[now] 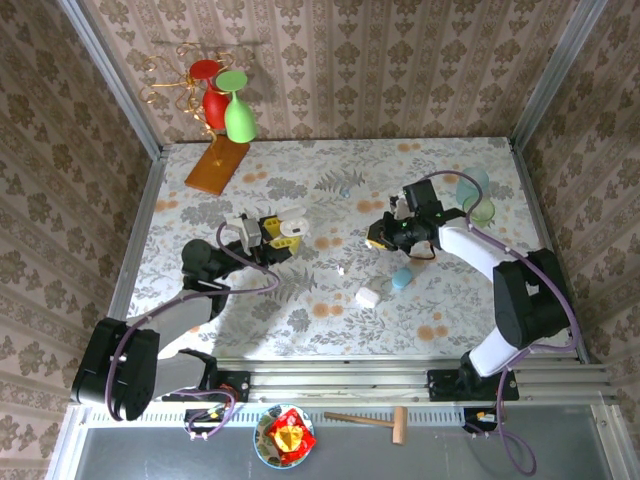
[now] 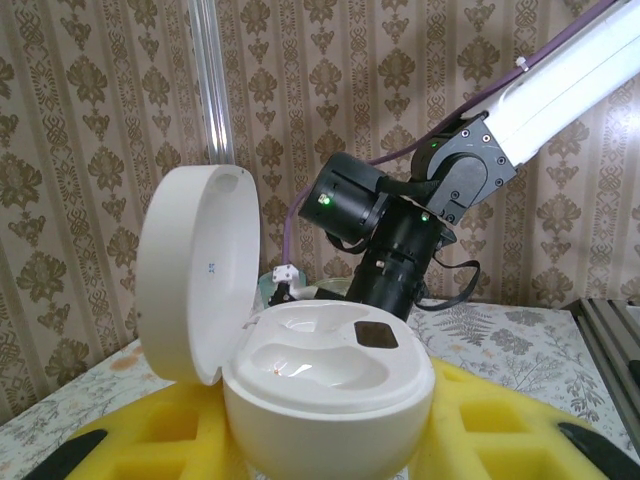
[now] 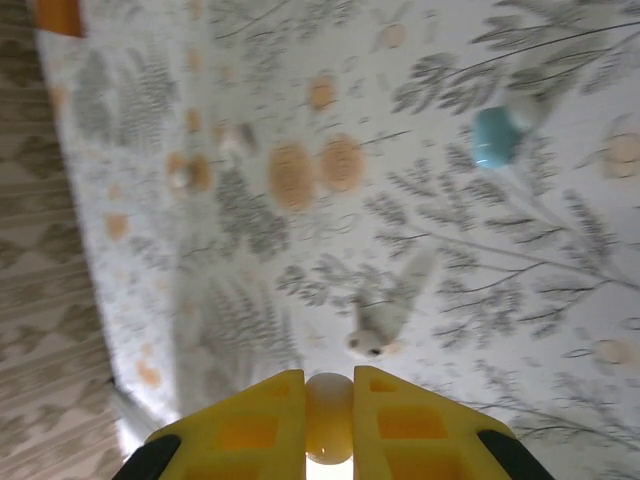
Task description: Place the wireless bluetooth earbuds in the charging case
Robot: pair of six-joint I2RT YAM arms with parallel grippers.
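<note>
Floral table (image 3: pixel 560 420): earbud (image 3: pixel 388 312) flat, stem diagonal.

A robot test booth dressed as a home: wallpapered panels (image 1: pixel 400 60) on aluminium posts (image 1: pixel 112 75) (floral tabletop (image 1: pixel 300 300) too).

A green plastic goblet (image 1: pixel 238 118) hung near an orange wooden board (image 1: pixel 216 166) at the floral-patterned desk's (image 1: pixel 330 330) far left; translucent green cups (image 1: pixel 480 210) stood far right.

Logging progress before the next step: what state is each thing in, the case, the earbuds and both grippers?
charging case: lid open, wells empty.
left gripper: shut on charging case.
held earbud: pinched, not yet in the case.
right gripper: shut on held earbud.
loose earbud: lying on the table.
</note>
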